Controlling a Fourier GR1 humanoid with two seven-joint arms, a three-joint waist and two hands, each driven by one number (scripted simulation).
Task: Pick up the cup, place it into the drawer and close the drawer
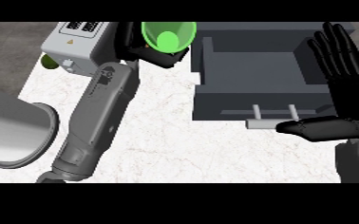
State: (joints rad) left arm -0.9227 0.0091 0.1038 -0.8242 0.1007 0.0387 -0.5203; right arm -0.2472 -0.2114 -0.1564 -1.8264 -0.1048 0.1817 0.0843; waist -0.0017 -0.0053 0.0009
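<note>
Left hand (151,52) curled round green cup (168,35), held above the table (182,142) just left of the open drawer (256,83). Right hand (336,76) spread, fingers up, at right edge.

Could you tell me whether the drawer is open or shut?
Open: the drawer is pulled out, its dark interior exposed and holding nothing visible.

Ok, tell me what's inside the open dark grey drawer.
The dark grey drawer shows only its bare floor. The black right hand covers its right side. The green cup is outside, in the left hand.
</note>
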